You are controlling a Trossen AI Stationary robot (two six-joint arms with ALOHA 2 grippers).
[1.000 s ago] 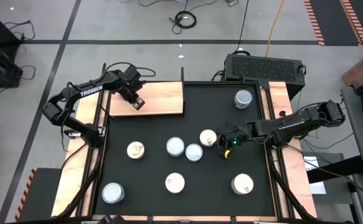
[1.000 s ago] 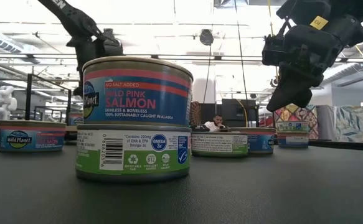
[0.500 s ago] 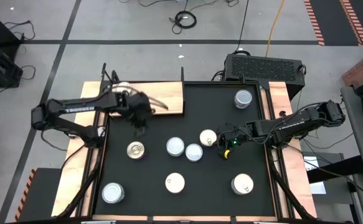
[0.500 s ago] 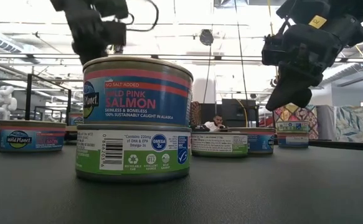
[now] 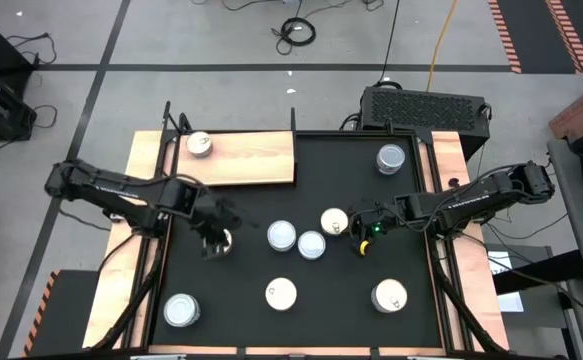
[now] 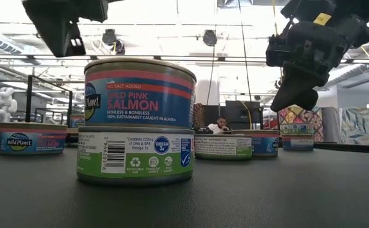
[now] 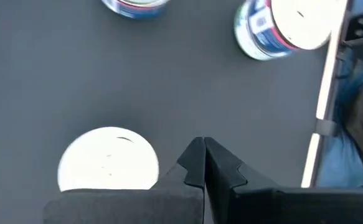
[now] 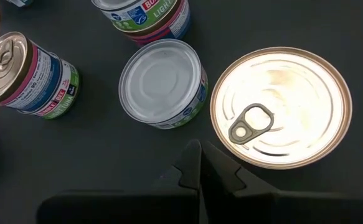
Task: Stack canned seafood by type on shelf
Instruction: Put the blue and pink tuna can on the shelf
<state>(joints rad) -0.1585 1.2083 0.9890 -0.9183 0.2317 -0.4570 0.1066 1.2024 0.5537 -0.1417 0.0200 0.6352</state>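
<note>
**Canned seafood spread over the black mat, one tin on the shelf**

Canned seafood lies across the black mat (image 5: 411,240). Nearest the table's front edge sit a pale-topped tin (image 5: 182,310), a two-tin stack (image 5: 281,294) — a pink salmon tin over a green-labelled one — and a pull-tab tin (image 5: 389,295). Mid-table, the left gripper (image 5: 215,243), fingers pressed together and holding nothing, hangs over a pull-tab tin (image 7: 109,158). Beside it stand a pale-topped two-tin stack, a single pale-topped tin, (image 5: 312,245) and a gold-topped tin (image 5: 334,221). The right gripper (image 5: 363,240) hovers just beside that gold-topped tin, jaws clenched on nothing. Farther back, a two-tin stack (image 5: 391,158) stands near the mat's rear right corner. On the shelf (image 5: 251,160) — the wooden board at rear left — one tin (image 5: 200,144) rests.
</note>
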